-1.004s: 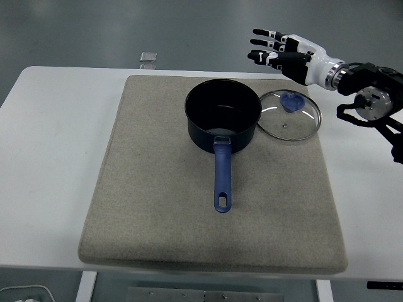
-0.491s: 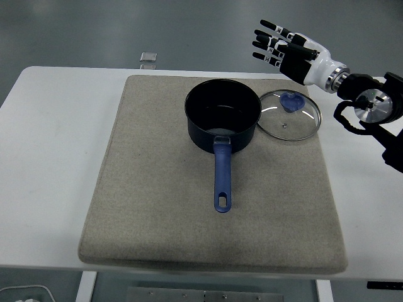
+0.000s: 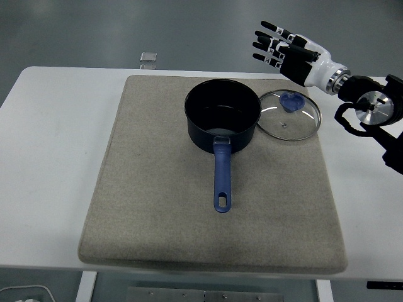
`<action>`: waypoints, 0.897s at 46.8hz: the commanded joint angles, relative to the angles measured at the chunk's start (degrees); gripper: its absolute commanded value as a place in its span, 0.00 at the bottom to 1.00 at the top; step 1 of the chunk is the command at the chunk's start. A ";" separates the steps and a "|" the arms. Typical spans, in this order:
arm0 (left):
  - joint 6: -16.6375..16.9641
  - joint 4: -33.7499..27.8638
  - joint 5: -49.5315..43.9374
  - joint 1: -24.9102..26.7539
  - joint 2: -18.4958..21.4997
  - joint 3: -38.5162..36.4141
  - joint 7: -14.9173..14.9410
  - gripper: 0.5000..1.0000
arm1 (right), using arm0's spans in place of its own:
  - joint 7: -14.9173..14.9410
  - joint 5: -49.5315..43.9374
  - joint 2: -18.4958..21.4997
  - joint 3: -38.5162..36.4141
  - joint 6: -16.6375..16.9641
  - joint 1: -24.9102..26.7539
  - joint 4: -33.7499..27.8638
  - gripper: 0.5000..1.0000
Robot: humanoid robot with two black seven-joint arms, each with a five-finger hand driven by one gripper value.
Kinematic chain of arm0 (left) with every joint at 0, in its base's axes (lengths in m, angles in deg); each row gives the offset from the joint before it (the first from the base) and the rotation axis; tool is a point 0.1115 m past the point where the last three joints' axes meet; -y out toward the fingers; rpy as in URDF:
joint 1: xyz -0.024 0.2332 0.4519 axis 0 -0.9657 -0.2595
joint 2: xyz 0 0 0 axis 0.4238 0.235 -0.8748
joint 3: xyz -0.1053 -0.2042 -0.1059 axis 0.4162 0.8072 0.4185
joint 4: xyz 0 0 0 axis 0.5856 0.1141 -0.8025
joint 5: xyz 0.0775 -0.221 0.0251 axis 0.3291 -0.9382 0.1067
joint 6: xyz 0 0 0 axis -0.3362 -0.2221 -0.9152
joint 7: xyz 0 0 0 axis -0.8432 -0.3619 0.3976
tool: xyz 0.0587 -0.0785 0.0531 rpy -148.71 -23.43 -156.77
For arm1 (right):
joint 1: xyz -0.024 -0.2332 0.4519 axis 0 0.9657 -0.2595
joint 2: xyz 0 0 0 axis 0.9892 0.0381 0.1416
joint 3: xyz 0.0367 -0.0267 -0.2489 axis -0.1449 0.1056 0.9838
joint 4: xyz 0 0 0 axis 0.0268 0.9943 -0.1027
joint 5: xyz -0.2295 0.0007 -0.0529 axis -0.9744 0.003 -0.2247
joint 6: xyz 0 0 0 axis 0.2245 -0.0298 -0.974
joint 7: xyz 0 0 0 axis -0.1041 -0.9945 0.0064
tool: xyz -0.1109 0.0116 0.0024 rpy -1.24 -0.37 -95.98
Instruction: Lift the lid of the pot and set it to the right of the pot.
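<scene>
Right hand (image 3: 286, 51) hangs with fingers spread and empty above the mat's far right corner. Its job looks done: the glass lid (image 3: 289, 114) lies flat on the grey mat (image 3: 157, 207), just right of the dark pot (image 3: 223, 116). Whether lid and pot touch is unclear.

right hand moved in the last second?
Yes. The right hand turned slightly in place, near the glass lid, which stayed beside the pot.
</scene>
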 commanded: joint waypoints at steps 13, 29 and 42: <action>0.00 -0.03 0.07 0.00 0.00 0.00 0.00 1.00 | 0.13 0.06 0.01 -0.07 -0.43 0.52 -0.05 0.85; 0.00 -0.03 -0.02 0.00 0.00 0.00 0.00 1.00 | 0.13 0.06 0.53 0.02 -0.43 0.61 -0.05 0.85; 0.00 -0.03 -0.02 0.00 0.00 0.00 0.00 1.00 | 3.38 -0.38 1.24 0.02 -1.48 0.87 0.03 0.85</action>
